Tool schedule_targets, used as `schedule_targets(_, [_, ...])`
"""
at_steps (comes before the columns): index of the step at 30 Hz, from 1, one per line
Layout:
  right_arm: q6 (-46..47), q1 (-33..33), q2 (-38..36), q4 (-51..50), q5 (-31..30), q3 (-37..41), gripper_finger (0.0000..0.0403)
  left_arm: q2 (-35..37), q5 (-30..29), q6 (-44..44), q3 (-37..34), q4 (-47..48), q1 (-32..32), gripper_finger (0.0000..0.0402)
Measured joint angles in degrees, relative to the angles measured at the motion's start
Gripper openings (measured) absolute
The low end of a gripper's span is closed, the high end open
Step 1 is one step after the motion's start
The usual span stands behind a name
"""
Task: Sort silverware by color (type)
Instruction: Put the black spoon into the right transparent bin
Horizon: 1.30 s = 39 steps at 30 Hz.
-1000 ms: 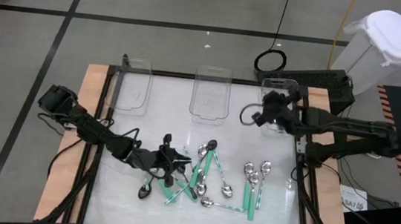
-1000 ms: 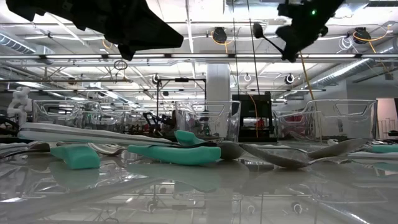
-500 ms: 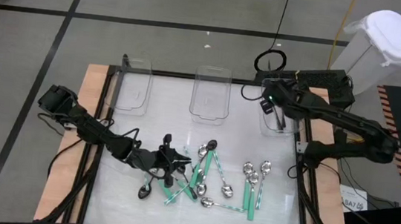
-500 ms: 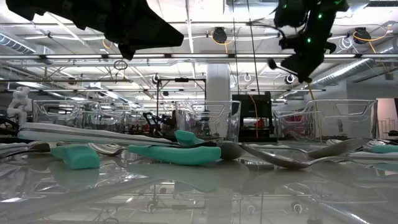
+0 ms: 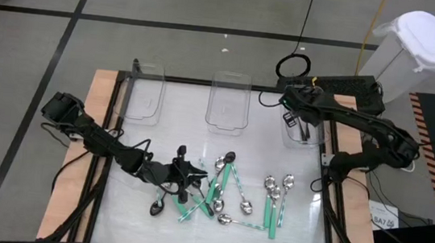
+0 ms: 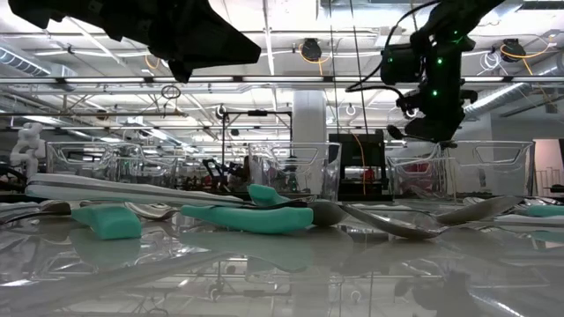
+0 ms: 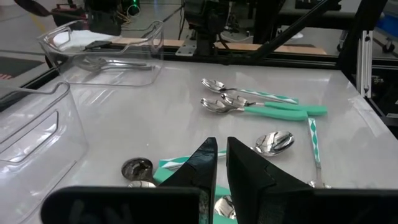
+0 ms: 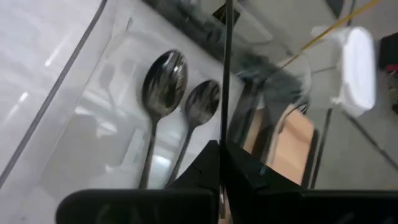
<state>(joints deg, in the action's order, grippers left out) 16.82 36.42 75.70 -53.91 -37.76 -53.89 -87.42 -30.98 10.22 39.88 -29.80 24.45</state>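
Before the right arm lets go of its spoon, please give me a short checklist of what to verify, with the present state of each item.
1. Right hand is above the clear rectangular plastic bin on the right: ok.
2. Right hand is shut on a thin dark blackish metal spoon: ok.
3. That bin already holds the same kind, two dark spoons: ok.
4. The held spoon is low enough to drop safely: cannot tell.
5. Left hand waits at the pile of loose spoons, away from the bin: ok.
6. Middle clear bin has no wrong spoon inside: ok.
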Motion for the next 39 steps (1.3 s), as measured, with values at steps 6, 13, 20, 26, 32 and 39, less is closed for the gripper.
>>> schedule_targets(6, [2.37,0.93,2.41,-3.25,1.80,0.00,0.0004,0.00,0.02,0.00,0.00,0.00,0.00,0.0037])
schedule_targets(13, [3.07,1.49,4.64,-4.94,1.77,0.01,0.0004,0.00,0.02,0.05,0.02,0.02,0.00,0.0037])
schedule_targets(20, [3.27,2.31,6.96,-5.79,2.02,0.02,0.0004,0.00,0.04,0.20,0.02,0.02,0.00,0.0037])
schedule_targets(26, [3.11,3.77,9.37,-6.58,4.02,0.00,0.0004,0.00,0.04,0.52,0.02,0.02,0.00,0.0037])
schedule_targets(32, [1.98,4.94,10.30,-6.70,4.88,0.06,0.0004,0.00,0.04,0.57,0.02,0.04,0.00,0.0037])
schedule_targets(39, [1.57,5.25,10.19,-6.82,4.87,0.04,0.0004,0.00,0.04,0.57,0.02,0.04,0.00,0.0037])
